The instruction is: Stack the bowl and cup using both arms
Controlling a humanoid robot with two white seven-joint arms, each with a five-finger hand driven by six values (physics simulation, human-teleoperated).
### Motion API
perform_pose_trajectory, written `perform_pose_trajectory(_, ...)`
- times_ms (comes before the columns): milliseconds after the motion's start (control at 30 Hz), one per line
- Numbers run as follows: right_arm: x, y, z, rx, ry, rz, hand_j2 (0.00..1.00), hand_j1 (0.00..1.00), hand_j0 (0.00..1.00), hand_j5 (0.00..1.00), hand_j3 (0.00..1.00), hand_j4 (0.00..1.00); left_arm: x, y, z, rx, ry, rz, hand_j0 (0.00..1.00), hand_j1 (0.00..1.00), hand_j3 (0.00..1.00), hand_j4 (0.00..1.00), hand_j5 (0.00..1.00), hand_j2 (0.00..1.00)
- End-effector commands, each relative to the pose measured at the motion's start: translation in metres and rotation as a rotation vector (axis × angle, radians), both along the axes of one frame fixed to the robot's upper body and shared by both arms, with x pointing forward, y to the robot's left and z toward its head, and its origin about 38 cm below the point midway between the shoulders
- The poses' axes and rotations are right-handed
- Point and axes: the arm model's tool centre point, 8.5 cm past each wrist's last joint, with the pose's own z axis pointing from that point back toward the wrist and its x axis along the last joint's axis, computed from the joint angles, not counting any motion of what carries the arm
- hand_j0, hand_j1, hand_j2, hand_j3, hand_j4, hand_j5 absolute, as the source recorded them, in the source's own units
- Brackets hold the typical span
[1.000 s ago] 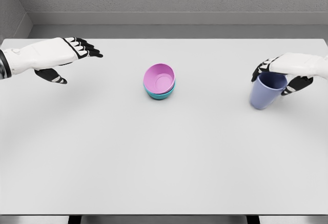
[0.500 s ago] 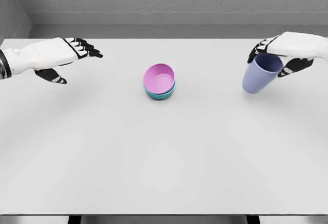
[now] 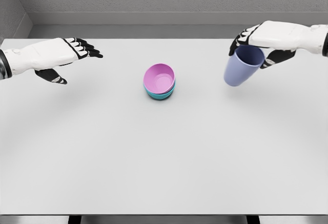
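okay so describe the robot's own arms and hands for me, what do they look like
Both arms have smooth white shells. The left hand and right hand each have a white back, with black fingers banded in white at the joints and black thumbs. A dark ring shows at the left wrist, at the picture's edge. No cables or sleeves show.

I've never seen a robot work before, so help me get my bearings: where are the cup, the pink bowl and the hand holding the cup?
cup (image 3: pixel 239 71), head view, on its outer side wall.
pink bowl (image 3: pixel 159 77), head view, on its inside.
right hand (image 3: pixel 266 35), head view, on its white back.
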Motion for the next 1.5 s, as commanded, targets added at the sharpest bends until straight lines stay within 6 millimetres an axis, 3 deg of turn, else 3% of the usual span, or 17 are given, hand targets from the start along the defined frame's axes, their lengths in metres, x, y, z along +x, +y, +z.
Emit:
perform_pose_trajectory(0, 0.000, 0.009, 0.000, 0.016, -0.001, 0.019, 0.65, 0.65, 0.65, 0.65, 0.65, 0.65, 0.000, 0.000, 0.000, -0.005, 0.001, 0.002, 1.00, 1.00, 1.00, 1.00, 1.00, 1.00)
perform_pose_trajectory(267, 0.004, 0.023, 0.009, 0.035, -0.023, 0.047, 0.65, 0.65, 0.65, 0.65, 0.65, 0.65, 0.000, 0.001, 0.001, -0.006, 0.000, 0.003, 1.00, 1.00, 1.00, 1.00, 1.00, 1.00)
perform_pose_trajectory(400, 0.007, 0.041, 0.013, 0.057, -0.036, 0.081, 0.65, 0.65, 0.65, 0.65, 0.65, 0.65, 0.000, 0.000, 0.000, -0.005, 0.001, 0.002, 1.00, 1.00, 1.00, 1.00, 1.00, 1.00)
perform_pose_trajectory(567, 0.007, 0.044, 0.017, 0.062, -0.044, 0.089, 0.65, 0.65, 0.65, 0.65, 0.65, 0.65, 0.000, 0.001, 0.001, -0.005, 0.000, 0.004, 1.00, 1.00, 1.00, 1.00, 1.00, 1.00)
perform_pose_trajectory(733, 0.010, 0.064, 0.019, 0.089, -0.049, 0.125, 0.65, 0.65, 0.65, 0.65, 0.65, 0.65, 0.000, 0.001, 0.001, -0.004, 0.001, 0.004, 1.00, 1.00, 1.00, 1.00, 1.00, 1.00)
perform_pose_trajectory(1467, 0.023, 0.134, 0.007, 0.148, -0.039, 0.217, 0.65, 0.65, 0.65, 0.65, 0.65, 0.65, 0.000, 0.001, 0.001, -0.005, 0.001, 0.003, 1.00, 1.00, 1.00, 1.00, 1.00, 1.00)
